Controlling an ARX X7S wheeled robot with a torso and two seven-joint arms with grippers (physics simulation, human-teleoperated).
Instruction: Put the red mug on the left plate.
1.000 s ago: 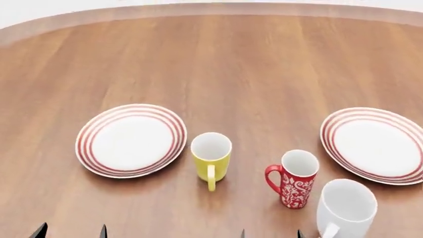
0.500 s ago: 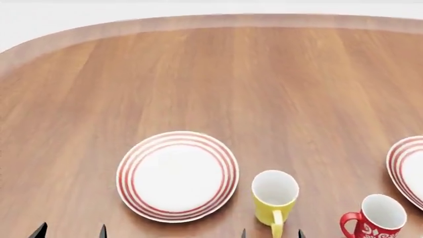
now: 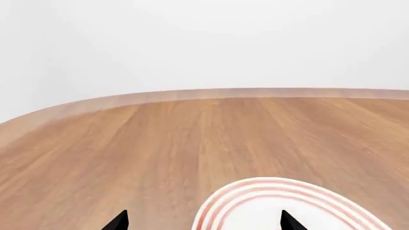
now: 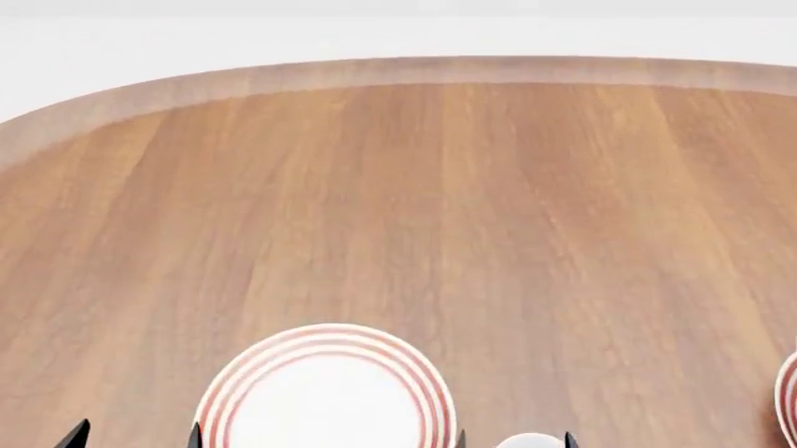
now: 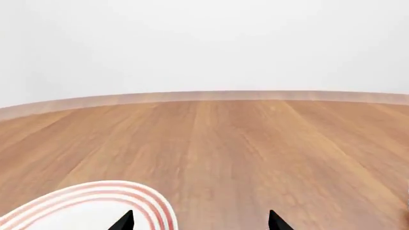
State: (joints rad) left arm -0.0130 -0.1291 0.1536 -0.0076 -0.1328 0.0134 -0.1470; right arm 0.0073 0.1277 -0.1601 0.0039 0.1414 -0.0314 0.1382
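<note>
Over the brown wood-grain table, the head view has the round white plate with thin red rings at six o'clock, cut off by the lower edge. Just beside it, towards five o'clock, a sliver of a pale mug rim peeks in; which mug it is, I cannot tell. At the four o'clock edge, a slice of the second red-ringed plate shows. The slim red mug itself is nowhere in these views.

The left gripper shows only two dark fingertips, standing wide apart with nothing between them, the left plate's rim lying just ahead. The right gripper shows the same: two dark tips spread apart, holding nothing, the ringed plate off to one side of it. Both hover low over the wood.
</note>
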